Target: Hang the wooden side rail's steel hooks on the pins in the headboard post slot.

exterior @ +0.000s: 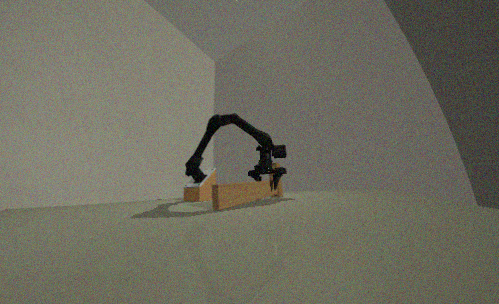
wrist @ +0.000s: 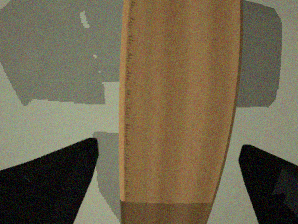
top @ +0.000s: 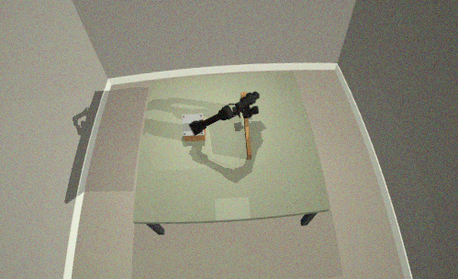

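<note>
Over rail — arm bent, fingers dn

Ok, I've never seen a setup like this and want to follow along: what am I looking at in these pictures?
The black machine is one jointed arm ending in a two-fingered gripper. One picture looks down from above, one from the side, and one from the wrist past the fingertips. On the green table, a long wooden rail reaches to an upright post. Nothing is held: the fingers stand open either side of the rail. The hooks and pins can't be made out.
</note>
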Controlling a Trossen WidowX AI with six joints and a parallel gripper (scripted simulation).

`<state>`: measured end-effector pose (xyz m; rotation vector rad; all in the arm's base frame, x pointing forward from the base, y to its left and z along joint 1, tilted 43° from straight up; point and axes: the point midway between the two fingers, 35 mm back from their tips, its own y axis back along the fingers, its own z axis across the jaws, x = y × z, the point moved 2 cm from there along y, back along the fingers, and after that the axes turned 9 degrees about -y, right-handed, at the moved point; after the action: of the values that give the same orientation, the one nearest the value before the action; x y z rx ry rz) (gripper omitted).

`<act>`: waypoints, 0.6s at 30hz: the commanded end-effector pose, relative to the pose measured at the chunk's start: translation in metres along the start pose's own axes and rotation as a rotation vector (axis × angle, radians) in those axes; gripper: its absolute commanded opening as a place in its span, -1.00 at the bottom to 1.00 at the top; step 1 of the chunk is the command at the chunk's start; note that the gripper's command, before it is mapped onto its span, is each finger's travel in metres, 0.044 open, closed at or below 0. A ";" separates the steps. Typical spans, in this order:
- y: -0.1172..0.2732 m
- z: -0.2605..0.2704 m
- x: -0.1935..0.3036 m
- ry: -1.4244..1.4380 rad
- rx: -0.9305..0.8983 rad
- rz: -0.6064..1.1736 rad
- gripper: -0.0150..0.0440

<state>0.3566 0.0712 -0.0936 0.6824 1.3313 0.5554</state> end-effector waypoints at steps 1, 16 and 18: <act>0.031 0.002 0.002 -0.007 -0.019 0.021 1.00; 0.033 0.007 -0.028 -0.006 -0.019 0.020 1.00; 0.032 0.008 -0.026 -0.019 -0.013 0.022 1.00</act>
<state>0.3615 0.0730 -0.0518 0.6912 1.3010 0.5735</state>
